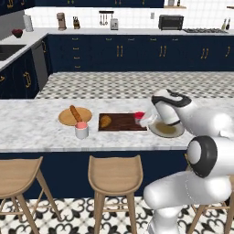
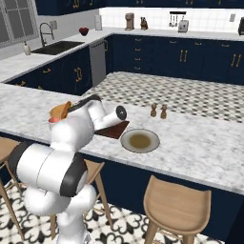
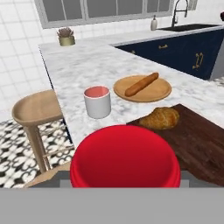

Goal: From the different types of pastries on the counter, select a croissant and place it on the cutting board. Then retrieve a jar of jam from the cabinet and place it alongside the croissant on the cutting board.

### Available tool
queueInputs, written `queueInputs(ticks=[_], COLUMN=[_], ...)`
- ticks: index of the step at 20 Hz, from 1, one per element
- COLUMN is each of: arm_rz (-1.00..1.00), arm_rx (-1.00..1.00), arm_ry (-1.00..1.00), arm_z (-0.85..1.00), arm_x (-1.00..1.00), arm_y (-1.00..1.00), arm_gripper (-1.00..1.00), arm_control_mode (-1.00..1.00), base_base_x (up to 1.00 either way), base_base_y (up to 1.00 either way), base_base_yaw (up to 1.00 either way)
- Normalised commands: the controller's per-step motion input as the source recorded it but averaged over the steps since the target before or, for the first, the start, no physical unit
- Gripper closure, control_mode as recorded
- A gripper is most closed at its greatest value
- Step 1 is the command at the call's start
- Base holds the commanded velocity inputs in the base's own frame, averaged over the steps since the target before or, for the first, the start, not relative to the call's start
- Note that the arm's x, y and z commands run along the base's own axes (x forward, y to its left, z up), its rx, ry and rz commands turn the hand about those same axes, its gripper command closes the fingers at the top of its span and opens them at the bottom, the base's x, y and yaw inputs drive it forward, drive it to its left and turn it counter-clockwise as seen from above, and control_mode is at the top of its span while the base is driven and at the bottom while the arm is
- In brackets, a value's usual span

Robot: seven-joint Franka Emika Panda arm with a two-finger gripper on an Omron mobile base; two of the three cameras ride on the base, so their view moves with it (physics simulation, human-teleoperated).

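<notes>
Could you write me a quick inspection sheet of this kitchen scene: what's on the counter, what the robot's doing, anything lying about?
Surface: marble counter, dry and tidy.
Job's things: croissant lies on the cutting board; red jar of jam is in the tool, at the board's right end.
Clutter: baguette stick on a round wooden plate, white cup, shallow bowl, two small shakers.
Grippers: tool closed on the jar.
Cables: nothing seen.
Surroundings: wooden stools, navy cabinets, sink.

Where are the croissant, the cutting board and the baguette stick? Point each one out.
croissant [image 3: 160, 118]: hand view, middle of its golden-brown top.
cutting board [image 1: 122, 122]: left base view, bare dark wood at its middle.
baguette stick [image 3: 141, 84]: hand view, middle of its length, on the round plate.
</notes>
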Motion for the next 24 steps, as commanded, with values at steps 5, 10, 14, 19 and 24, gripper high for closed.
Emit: queueInputs(ticks=[5, 10, 14, 19, 24], arm_rz=[0.03, 0.0, 0.0, 0.01, 0.06], arm_rx=[0.0, 0.0, 0.0, 0.0, 0.0], arm_ry=[0.0, 0.0, 0.0, -0.01, -0.03], arm_z=[-0.32, -0.3, -0.36, -0.32, -0.3], arm_x=[0.59, 0.55, 0.35, 0.38, 0.44], arm_y=[0.02, 0.15, 0.45, 0.2, 0.0], arm_gripper=[1.0, 1.0, 1.0, 1.0, 1.0], arm_control_mode=[-1.0, -1.0, -1.0, -1.0, -1.0], base_base_x=[0.0, 0.0, 0.0, 0.0, 0.0], base_base_y=[0.0, 0.0, 0.0, 0.0, 0.0], base_base_yaw=[0.0, 0.0, 0.0, 0.0, 0.0])
